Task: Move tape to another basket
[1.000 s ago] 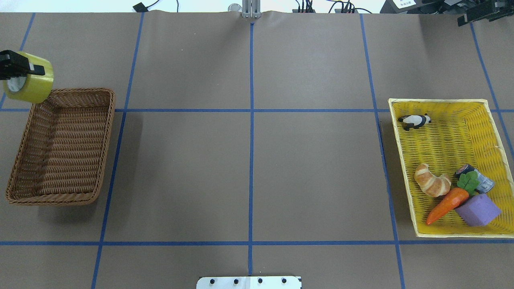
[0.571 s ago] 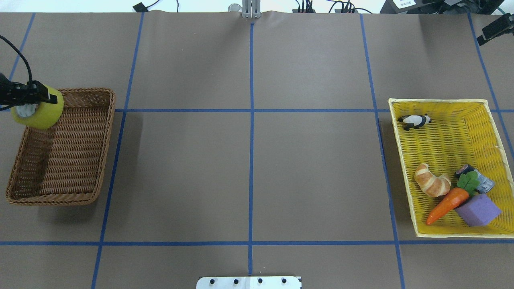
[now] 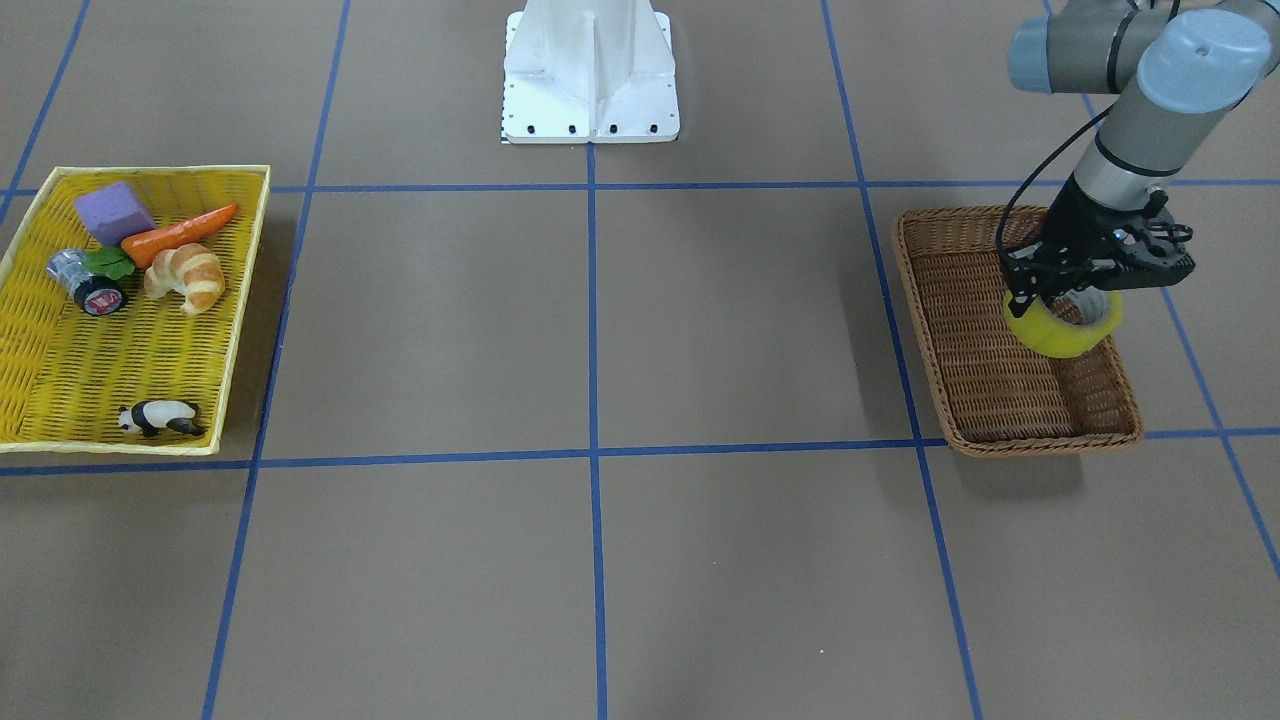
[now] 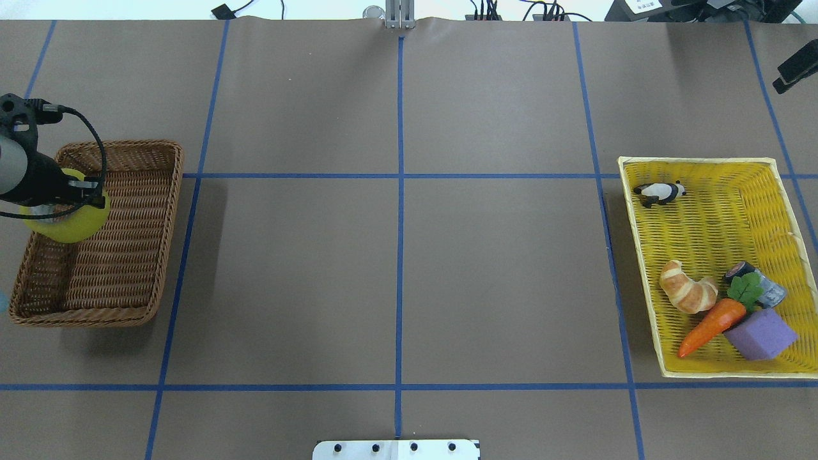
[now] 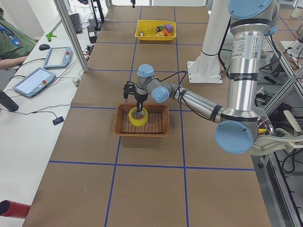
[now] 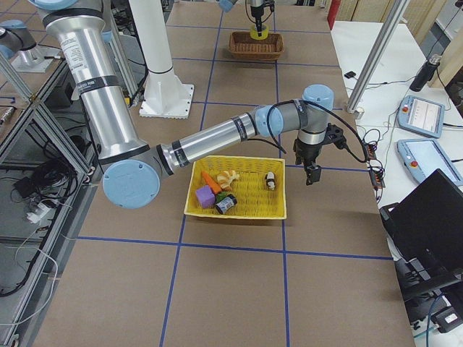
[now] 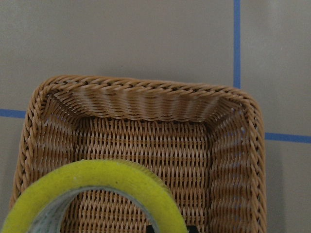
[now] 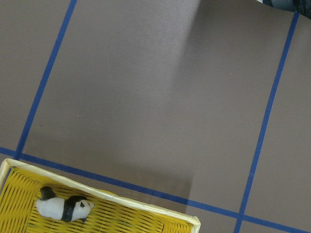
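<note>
My left gripper (image 3: 1062, 300) is shut on the yellow tape roll (image 3: 1064, 332) and holds it by the ring's wall, low over the far half of the brown wicker basket (image 3: 908, 275). In the overhead view the tape (image 4: 69, 227) hangs at the left side of the basket (image 4: 167, 230), under the gripper (image 4: 71, 197). The left wrist view shows the tape (image 7: 97, 187) above the basket's floor, with the far rim (image 7: 146, 87) ahead. My right gripper (image 6: 312, 176) hovers beyond the yellow tray's far edge. I cannot tell whether it is open or shut.
The flat yellow woven tray (image 4: 703, 217) at the right holds a panda figure (image 4: 660, 191), a croissant (image 4: 687, 287), a carrot (image 4: 710, 326), a purple block (image 4: 760, 333) and a silver cylinder (image 4: 770, 291). Blue tape lines cross the brown table.
My left gripper has carried the tape from beyond the basket's far left corner toward the robot and lower, to over the basket. The right gripper has drifted toward the right edge.
</note>
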Robot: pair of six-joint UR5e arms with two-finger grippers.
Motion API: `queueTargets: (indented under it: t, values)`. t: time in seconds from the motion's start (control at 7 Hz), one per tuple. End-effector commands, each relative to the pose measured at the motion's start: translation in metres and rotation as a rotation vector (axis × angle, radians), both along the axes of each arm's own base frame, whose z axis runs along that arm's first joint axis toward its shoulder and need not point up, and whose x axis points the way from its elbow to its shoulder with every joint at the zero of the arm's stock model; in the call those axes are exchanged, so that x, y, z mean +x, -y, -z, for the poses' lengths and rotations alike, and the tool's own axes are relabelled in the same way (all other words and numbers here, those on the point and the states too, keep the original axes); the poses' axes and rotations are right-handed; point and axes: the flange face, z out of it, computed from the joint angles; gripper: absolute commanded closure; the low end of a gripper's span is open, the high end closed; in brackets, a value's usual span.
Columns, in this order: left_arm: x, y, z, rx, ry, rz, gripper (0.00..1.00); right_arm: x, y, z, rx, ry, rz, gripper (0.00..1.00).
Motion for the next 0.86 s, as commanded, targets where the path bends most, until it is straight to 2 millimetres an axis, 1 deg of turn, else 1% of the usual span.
queueTargets:
  t: [0.0, 0.14, 0.29, 0.43, 0.57, 0.71]
  values:
    - [0.014, 0.0, 0.002, -0.011, 0.0, -0.019, 0.73, 0.0, -0.01, -0.011, -0.029, 0.022, 0.008, 0.0]
    - [0.019, 0.0, 0.001, -0.008, 0.002, -0.024, 0.26, -0.001, -0.013, -0.004, -0.02, 0.036, 0.01, 0.0]
    - [0.018, -0.001, 0.0, 0.002, 0.005, -0.031, 0.01, 0.002, -0.021, -0.013, -0.029, 0.026, 0.007, 0.0]
    - [0.016, -0.003, -0.003, 0.0, 0.01, -0.031, 0.01, 0.004, -0.032, -0.032, -0.056, 0.016, 0.004, 0.0]
    - [0.008, -0.004, 0.002, 0.012, 0.005, -0.022, 0.01, 0.005, -0.033, -0.033, -0.06, 0.009, -0.006, 0.0]
    - [-0.004, -0.011, -0.006, 0.024, 0.021, -0.04, 0.01, 0.008, -0.034, -0.032, -0.057, 0.011, -0.011, 0.0]
